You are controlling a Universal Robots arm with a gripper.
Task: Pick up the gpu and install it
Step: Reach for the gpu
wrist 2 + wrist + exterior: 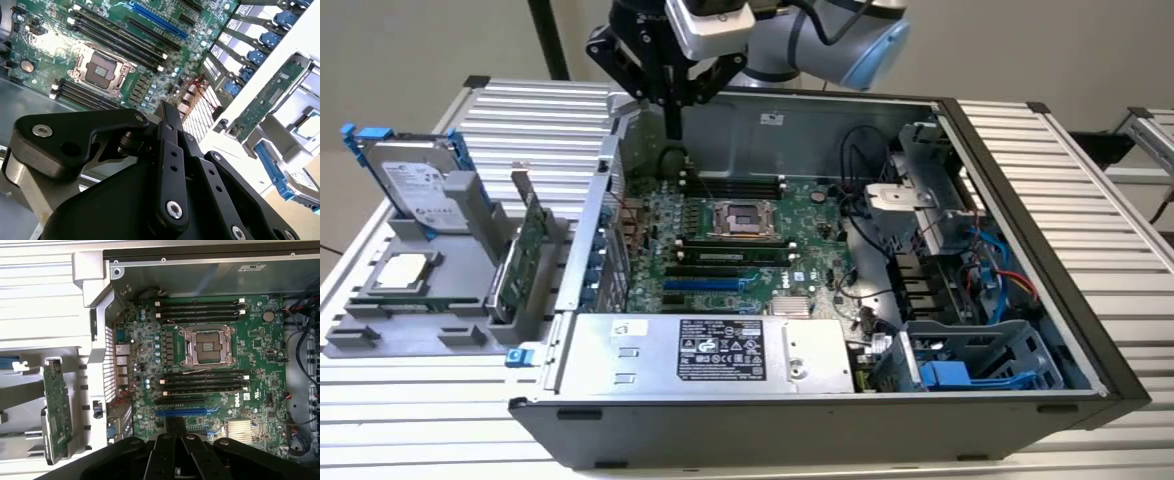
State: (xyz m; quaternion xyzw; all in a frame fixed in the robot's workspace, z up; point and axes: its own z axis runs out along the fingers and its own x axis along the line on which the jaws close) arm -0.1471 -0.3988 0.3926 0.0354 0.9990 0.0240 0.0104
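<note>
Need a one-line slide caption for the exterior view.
Shut gripper hangs over the open computer case while the gpu stands in the grey rack beside it.

Closed jaws hang over the motherboard (257,347); the gpu (56,410) sits outside the case (200,277).

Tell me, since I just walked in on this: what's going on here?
The arm's gripper hovers over the motherboard of the open computer case, jaws shut and empty. The gpu stands upright in a grey holder outside the case, on the exterior view's left, not yet picked up. The board's blue slot is empty.
</note>
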